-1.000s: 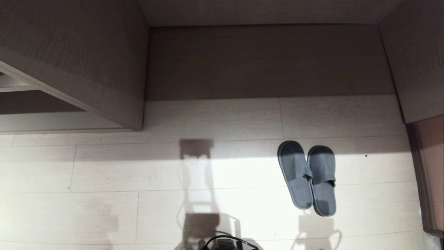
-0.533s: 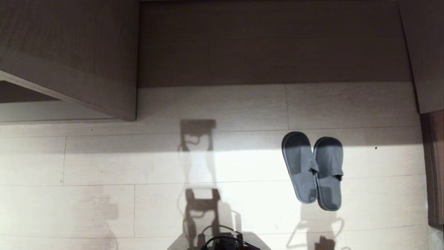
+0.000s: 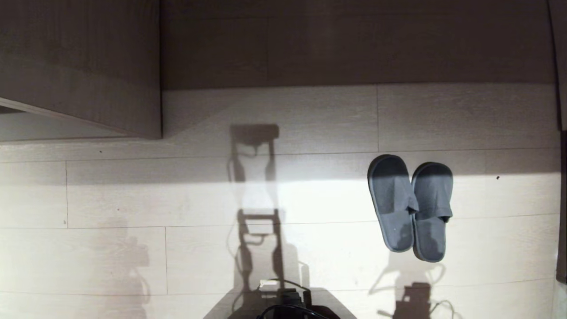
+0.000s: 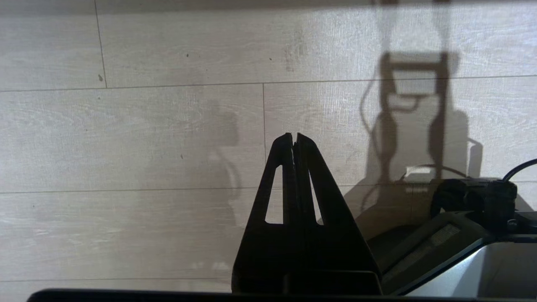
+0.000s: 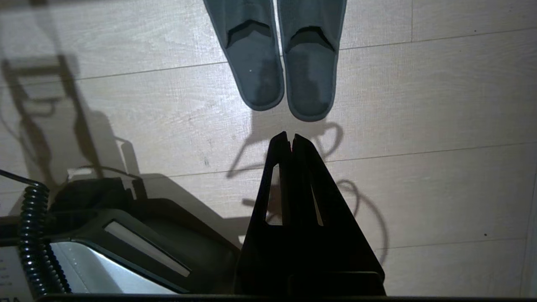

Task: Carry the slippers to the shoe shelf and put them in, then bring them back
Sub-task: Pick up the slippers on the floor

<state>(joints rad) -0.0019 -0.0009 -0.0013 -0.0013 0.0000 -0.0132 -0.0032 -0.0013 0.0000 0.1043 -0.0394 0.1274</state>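
Note:
The slippers (image 3: 409,208), a blue-grey pair, lie side by side on the pale floorboards at the right of the head view, toes pointing away. The right wrist view shows their heels (image 5: 285,71) just ahead of my right gripper (image 5: 290,135), which is shut and empty, above the floor and apart from them. My left gripper (image 4: 294,135) is shut too, over bare boards with nothing in it. Neither gripper appears in the head view. A grey-brown wood unit (image 3: 79,66) with a pale strip (image 3: 53,130) under it stands at the back left; the shoe shelf's opening is out of view.
A dark shadow runs along the back over the floorboards. My own base (image 3: 283,305) with a black cable shows at the bottom centre, and a coiled cable (image 5: 33,235) lies beside it. A dark upright edge (image 3: 561,199) bounds the right side.
The whole head view has slid upward and more of my base shows at the bottom: the camera moved. The slippers lie where they were on the floor.

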